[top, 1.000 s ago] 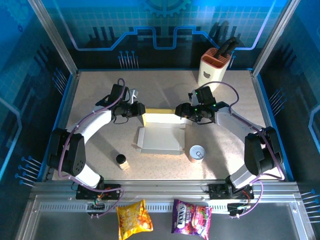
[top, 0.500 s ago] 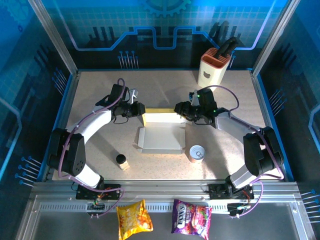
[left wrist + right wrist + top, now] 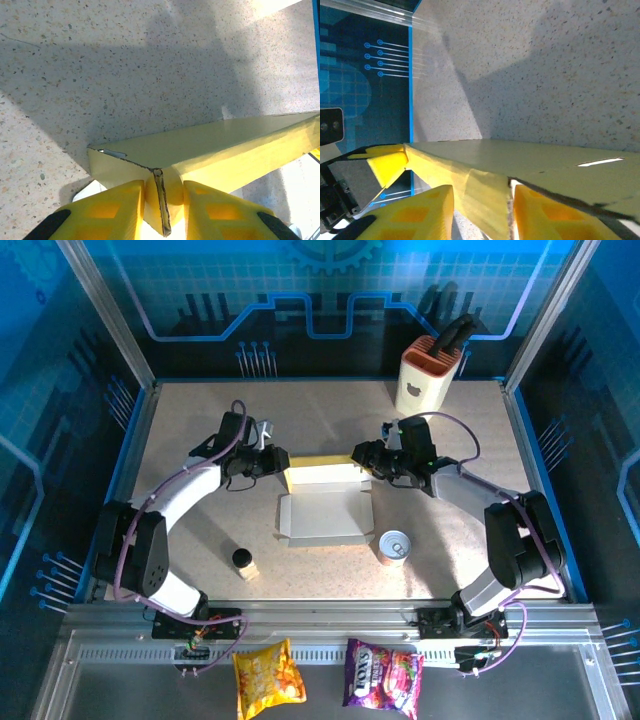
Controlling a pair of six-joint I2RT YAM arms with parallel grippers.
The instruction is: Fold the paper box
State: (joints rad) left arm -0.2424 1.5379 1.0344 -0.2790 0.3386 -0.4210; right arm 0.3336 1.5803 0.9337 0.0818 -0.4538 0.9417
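The left fingers (image 3: 115, 212) are closed narrowly on the left corner of the upright yellow back wall of the paper box (image 3: 322, 515). The box is laid open, grey-white inside up, in the middle of the surface (image 3: 190, 420). The wall's right end, a folded flap, is gripped between the right fingers (image 3: 425, 210)

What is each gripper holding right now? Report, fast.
Left gripper: closed on the paper box, pinching a corner edge.
Right gripper: closed on the paper box's opposite end.
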